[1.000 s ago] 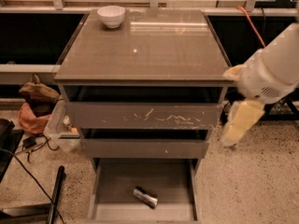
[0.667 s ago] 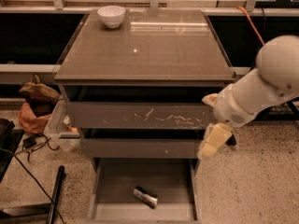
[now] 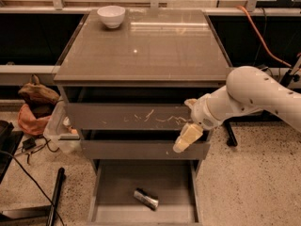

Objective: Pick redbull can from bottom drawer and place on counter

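My cream-coloured two-finger gripper (image 3: 184,139) hangs above the right rear corner of the bottom drawer (image 3: 117,182), the lowest, shallow grey-brown tray of the cabinet, which stands pulled fully out. The gripper points down and to the left, in front of the right end of the plain-fronted middle drawer (image 3: 127,149). Whether it is open or closed I cannot tell; it holds nothing that I can see. My white arm (image 3: 254,95) reaches in from the right, above and beyond the bottom drawer's right wall.

The small slim silver redbull can (image 3: 146,199) lies on its side on the bottom drawer's flat floor, a little right of centre and towards the front, slanted so that its left end sits farther back. It touches no wall. Bare floor surrounds it on all sides, with more room to its left and behind than in front.

Two drawers up, the white-scratched top drawer (image 3: 108,117) stands slightly out. Above it the glossy grey-brown square counter (image 3: 160,51) overhangs both upper drawer fronts. A small white bowl (image 3: 111,16) sits near the counter's far left corner; the rest of the slab shows only reflected light.

Right of the bottom drawer lies open speckled floor (image 3: 244,182). Left of it a black pole (image 3: 56,192) lies on the floor, with a clear plastic bin (image 3: 56,131) farther back.
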Robot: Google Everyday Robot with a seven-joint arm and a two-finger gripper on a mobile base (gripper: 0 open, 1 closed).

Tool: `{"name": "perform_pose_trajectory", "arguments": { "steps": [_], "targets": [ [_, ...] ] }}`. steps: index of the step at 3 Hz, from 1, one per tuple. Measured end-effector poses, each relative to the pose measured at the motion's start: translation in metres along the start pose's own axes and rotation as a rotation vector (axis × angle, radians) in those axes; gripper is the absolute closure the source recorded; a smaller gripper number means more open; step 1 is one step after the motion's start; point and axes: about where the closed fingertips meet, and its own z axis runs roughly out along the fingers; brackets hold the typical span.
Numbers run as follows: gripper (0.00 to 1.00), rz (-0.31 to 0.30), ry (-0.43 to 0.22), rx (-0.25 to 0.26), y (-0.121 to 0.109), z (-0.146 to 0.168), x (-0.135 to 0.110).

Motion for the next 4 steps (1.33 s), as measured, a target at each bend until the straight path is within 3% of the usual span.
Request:
{"name": "perform_pose_trajectory", "arguments": {
  "steps": [2, 4],
  "targets": [
    [0.0, -0.011, -0.021, -0.003, 0.003, 0.013, -0.002],
    [0.0, 0.016, -0.15, -0.039, 0.051, 0.13, 0.01]
  ]
}}
